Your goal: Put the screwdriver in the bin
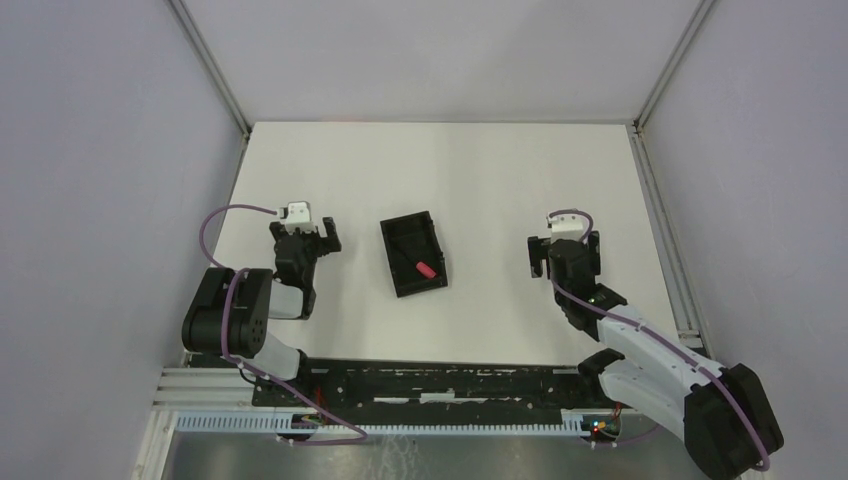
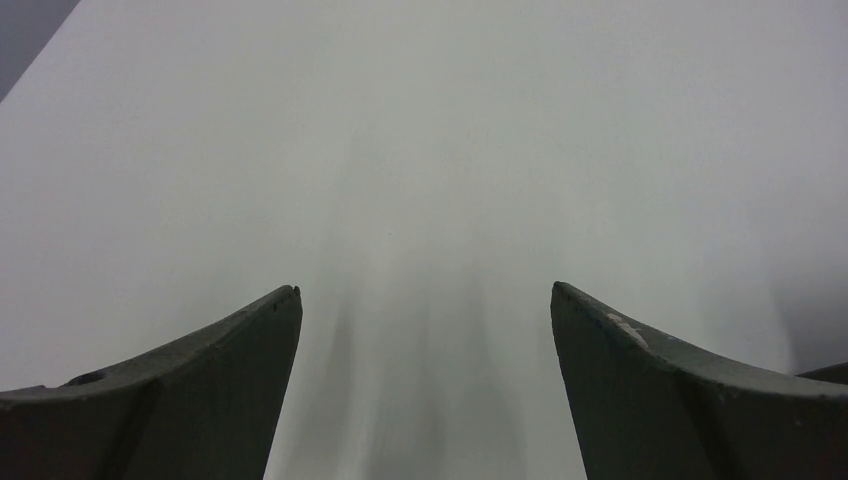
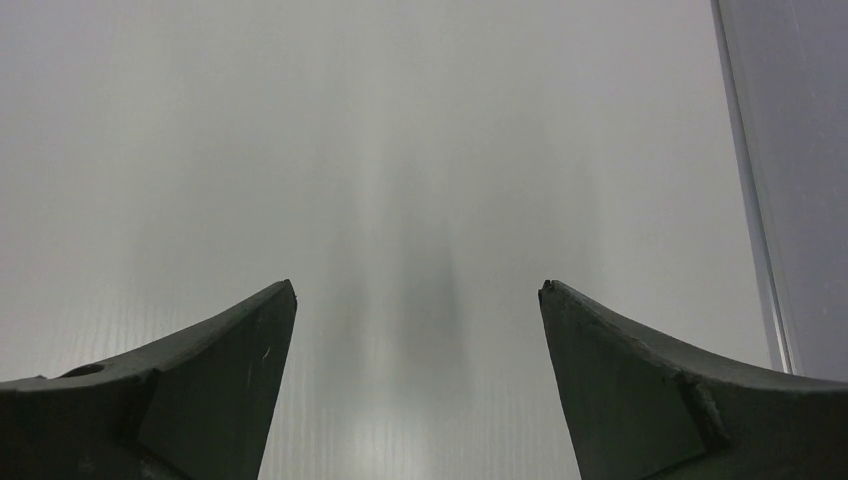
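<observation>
White tabletop [image 1: 480, 170] spans the work area. L arm [image 1: 235, 315] is mounted near-left and R arm [image 1: 650, 355] near-right, both reaching toward the far side, wrists low over the table. L gripper [image 2: 425, 292]: fingers spread wide, unloaded, bare table surface beneath. R gripper [image 3: 418, 285]: same config., spread wide and unloaded, with a metal frame rail [image 3: 750, 200] at its right. Black bin [image 1: 414, 256] lies approx. mid-table btwn the two grippers, well apart from both, long axis slightly skewed. Screwdriver [image 1: 425, 268] lies inside the bin, red handle toward the near-right end. Shaft cannot be told apart from the black interior.
</observation>
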Available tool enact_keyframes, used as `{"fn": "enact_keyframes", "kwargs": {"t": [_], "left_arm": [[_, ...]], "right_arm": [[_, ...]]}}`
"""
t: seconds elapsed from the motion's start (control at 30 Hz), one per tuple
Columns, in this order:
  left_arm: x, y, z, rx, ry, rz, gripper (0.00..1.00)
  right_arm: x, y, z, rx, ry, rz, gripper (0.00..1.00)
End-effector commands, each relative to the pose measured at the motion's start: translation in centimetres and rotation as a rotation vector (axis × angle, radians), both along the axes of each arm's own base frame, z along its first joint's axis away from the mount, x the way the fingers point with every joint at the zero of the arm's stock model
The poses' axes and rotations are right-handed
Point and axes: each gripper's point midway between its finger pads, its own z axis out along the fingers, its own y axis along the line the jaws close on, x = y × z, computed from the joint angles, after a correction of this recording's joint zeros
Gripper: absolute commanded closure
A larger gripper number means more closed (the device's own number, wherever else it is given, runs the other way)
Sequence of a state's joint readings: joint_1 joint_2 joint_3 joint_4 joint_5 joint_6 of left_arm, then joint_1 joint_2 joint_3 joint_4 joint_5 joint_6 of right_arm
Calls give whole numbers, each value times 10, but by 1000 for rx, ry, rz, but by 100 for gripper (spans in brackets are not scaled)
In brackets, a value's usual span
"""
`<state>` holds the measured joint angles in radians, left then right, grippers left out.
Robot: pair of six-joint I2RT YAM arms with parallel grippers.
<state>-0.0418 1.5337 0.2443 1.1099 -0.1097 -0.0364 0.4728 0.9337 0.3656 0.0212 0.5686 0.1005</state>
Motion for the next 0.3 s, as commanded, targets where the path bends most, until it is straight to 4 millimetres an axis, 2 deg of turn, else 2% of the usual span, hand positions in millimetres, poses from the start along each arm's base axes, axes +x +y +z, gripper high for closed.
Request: {"fn": "enact_keyframes", "kwargs": {"t": [0.0, 0.27], "left_arm": [[6, 0, 14, 14, -56, -3, 0], [6, 0, 14, 13, -54, -3, 0]], "right_arm": [[11, -2, 12, 34, -81, -43, 2], [11, 0, 13, 55, -96, -41, 2]]}}
